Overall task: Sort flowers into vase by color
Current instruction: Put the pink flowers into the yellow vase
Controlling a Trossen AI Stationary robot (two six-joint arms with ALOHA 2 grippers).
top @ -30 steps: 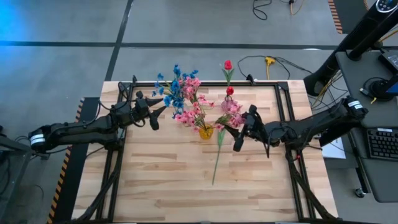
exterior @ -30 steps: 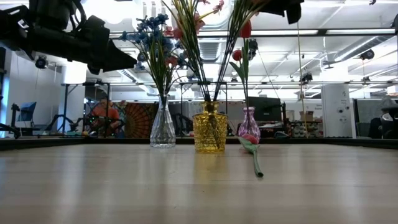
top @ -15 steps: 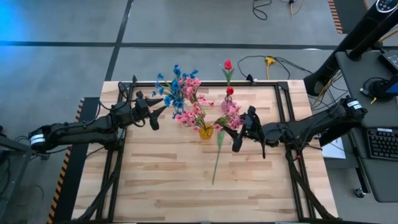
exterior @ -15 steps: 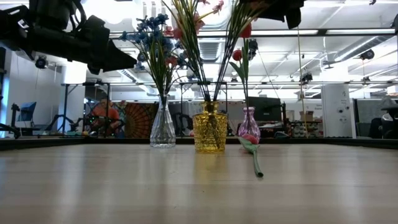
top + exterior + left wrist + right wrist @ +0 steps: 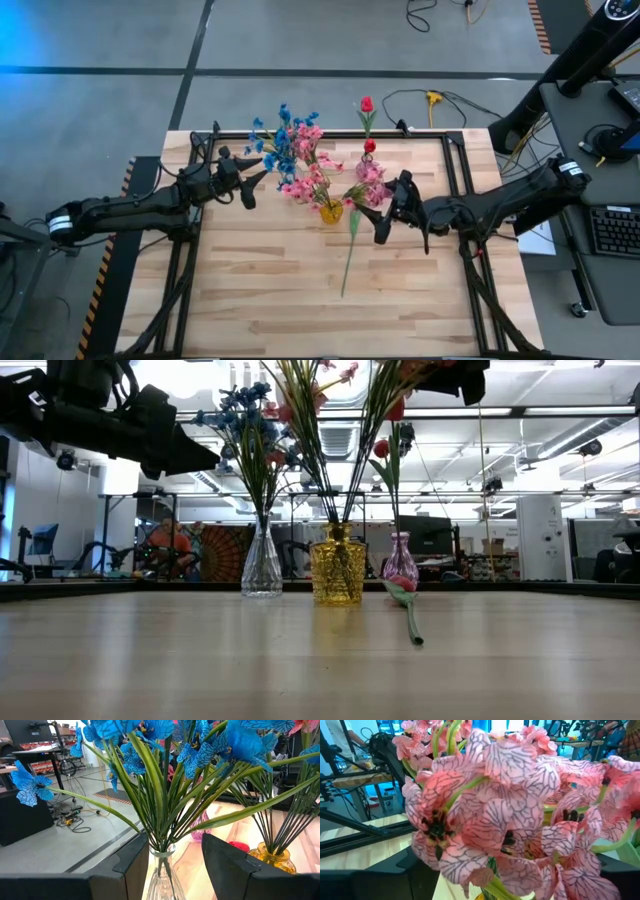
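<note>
Three vases stand in a row at the table's far middle. A clear glass vase (image 5: 262, 565) holds blue flowers (image 5: 280, 150). A yellow vase (image 5: 331, 212) holds pink sprays (image 5: 305, 180), and a small pink vase (image 5: 401, 565) holds red tulips (image 5: 367, 104). One more tulip (image 5: 349, 250) lies flat on the table, its bud end near the vases. My left gripper (image 5: 255, 188) is open and hovers left of the blue flowers; its fingers frame the clear vase's neck (image 5: 162, 857) from a distance. My right gripper (image 5: 390, 208) is open, its fingers on either side of a pink spray's blossoms (image 5: 485, 820).
The lying tulip's stem (image 5: 412, 618) reaches toward the near edge, in front of the pink vase. Bare wood (image 5: 270, 290) lies near the vases on the near side. Black frame rails (image 5: 455, 160) border the table. A person (image 5: 170, 545) is in the room far behind.
</note>
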